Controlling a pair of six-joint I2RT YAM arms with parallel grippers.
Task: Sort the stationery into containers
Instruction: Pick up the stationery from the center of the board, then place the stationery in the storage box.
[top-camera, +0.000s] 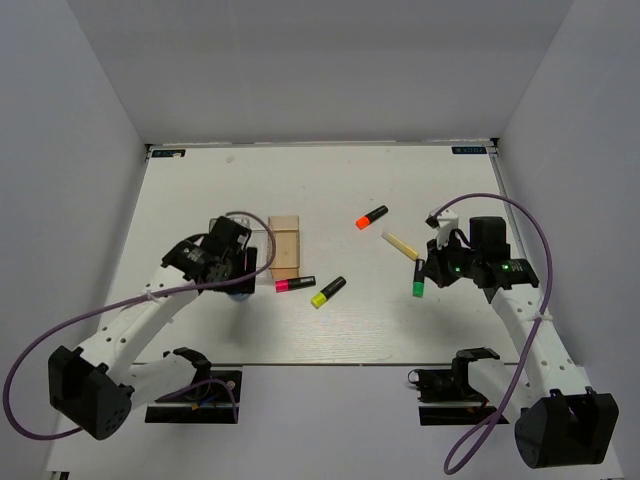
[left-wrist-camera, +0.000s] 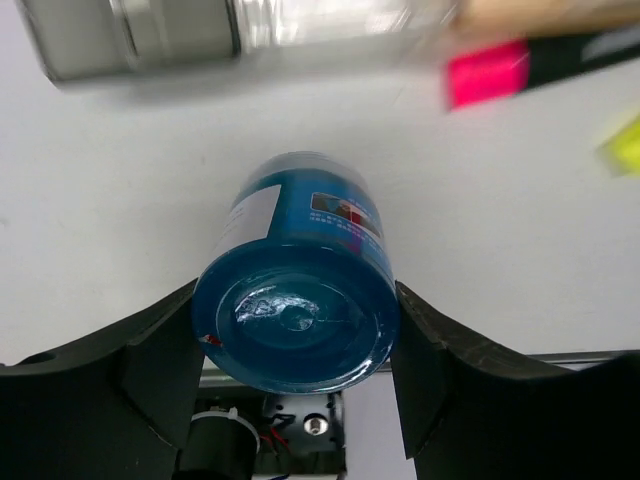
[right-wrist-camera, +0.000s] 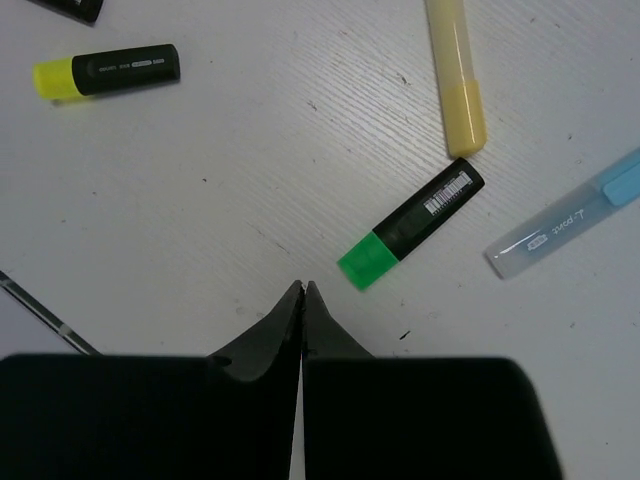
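The left hand (left-wrist-camera: 296, 290) is closed on the small blue round roll (left-wrist-camera: 300, 240), one finger (left-wrist-camera: 150, 360) against each side of it. The roll is held above the white bench (top-camera: 200, 190) just in front of the bins. Its flat round end faces the wrist camera and its body runs away toward them. In that view the row is blurred: grey bin (left-wrist-camera: 130, 40), clear bin (left-wrist-camera: 320, 25), tan bin (top-camera: 285, 247). From above, the left arm covers most of the first two.

The pink highlighter (top-camera: 295, 284) lies close to the tan bin's near edge, its long axis almost left to right with the cap to the left. The yellow highlighter (top-camera: 328, 291) lies just right of it on a diagonal, cap at the near-left end. The orange highlighter (top-camera: 371, 216) lies farther back at a similar slant, cap also near-left.

The right hand (right-wrist-camera: 302, 288) has its fingertips pressed together with nothing between them. The green highlighter (right-wrist-camera: 410, 225) lies just beside those tips without touching them, its cap toward the hand and its black end pointing away. The pale yellow stick (right-wrist-camera: 457, 80) runs on beyond that black end, and the two ends nearly meet. A translucent pen (right-wrist-camera: 560, 220) lies off to the right.
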